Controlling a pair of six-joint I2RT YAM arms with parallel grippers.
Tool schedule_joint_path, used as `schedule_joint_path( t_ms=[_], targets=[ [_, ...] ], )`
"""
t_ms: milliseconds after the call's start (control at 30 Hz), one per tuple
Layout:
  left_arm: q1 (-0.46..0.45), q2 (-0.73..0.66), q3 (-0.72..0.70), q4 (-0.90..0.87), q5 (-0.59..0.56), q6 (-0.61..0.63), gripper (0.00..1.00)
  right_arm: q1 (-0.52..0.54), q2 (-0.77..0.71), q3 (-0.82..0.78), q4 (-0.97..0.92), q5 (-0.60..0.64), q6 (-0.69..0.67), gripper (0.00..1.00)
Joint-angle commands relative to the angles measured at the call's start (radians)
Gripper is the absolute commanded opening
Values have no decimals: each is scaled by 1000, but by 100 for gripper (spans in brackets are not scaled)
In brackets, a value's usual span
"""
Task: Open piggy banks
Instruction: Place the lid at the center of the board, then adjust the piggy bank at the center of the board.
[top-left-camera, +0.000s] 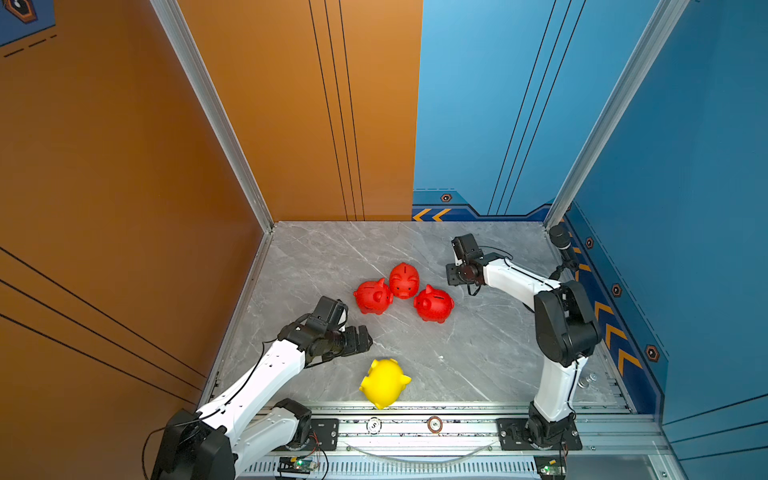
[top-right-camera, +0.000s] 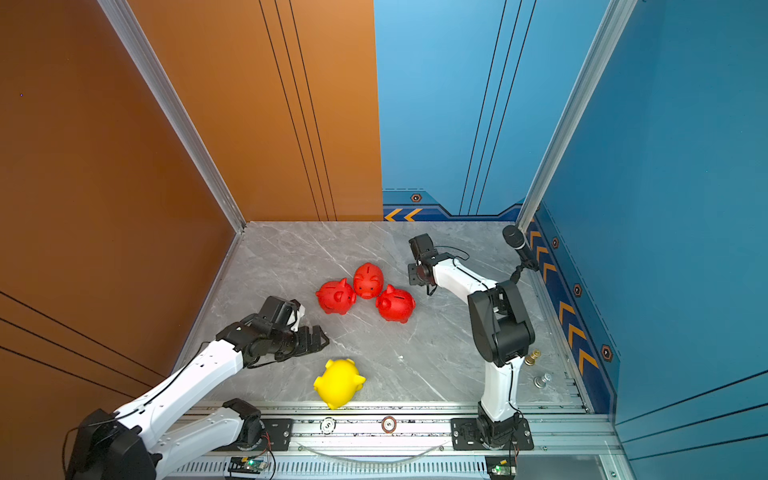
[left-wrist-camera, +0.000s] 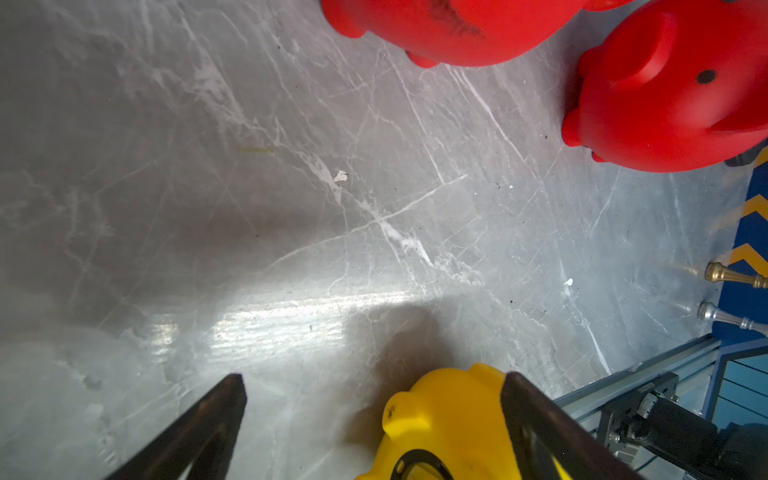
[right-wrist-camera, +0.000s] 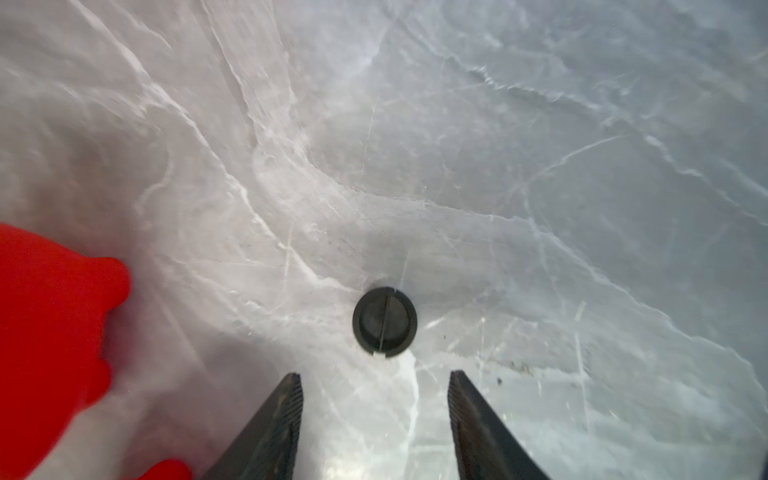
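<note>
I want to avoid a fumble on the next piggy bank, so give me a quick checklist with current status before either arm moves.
1. Right gripper empty, jaws apart: ok.
2. Black plug lying flat on the table, clear of that gripper: ok.
3. Left gripper open, gripping nothing: ok.
4. Yellow piggy bank tipped over, belly ring exposed toward the left gripper: ok.
5. Yellow bank's plug out: cannot tell.
6. Red piggy bank nearest the right gripper opened: cannot tell; it stands upright, belly hidden.
</note>
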Motion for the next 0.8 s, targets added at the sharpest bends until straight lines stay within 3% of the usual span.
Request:
schedule_joint_path(
  t_ms=[0, 100, 233, 367, 600, 767],
  targets=[
    [9, -23, 7, -19, -15, -6, 98, 30, -95, -54, -39, 69, -23, 66],
    [10, -30, 11, -30, -28, -6, 98, 58, -190, -128, -35, 51, -31, 74],
    [12, -49, 7, -41, -69, -12, 98, 103, -344, -251, -28, -41, -61, 93],
    [17, -63, 9, -41, -68, -13, 98, 187, -502, -389, -7, -141, -67, 96],
    [8, -57, 10, -20, 25, -9, 98, 446, -720, -587, 39, -254, -58, 96],
    [-9, -70, 8, -19, 41, -25, 98, 638, -796, -663, 151, -241, -63, 98]
  ],
)
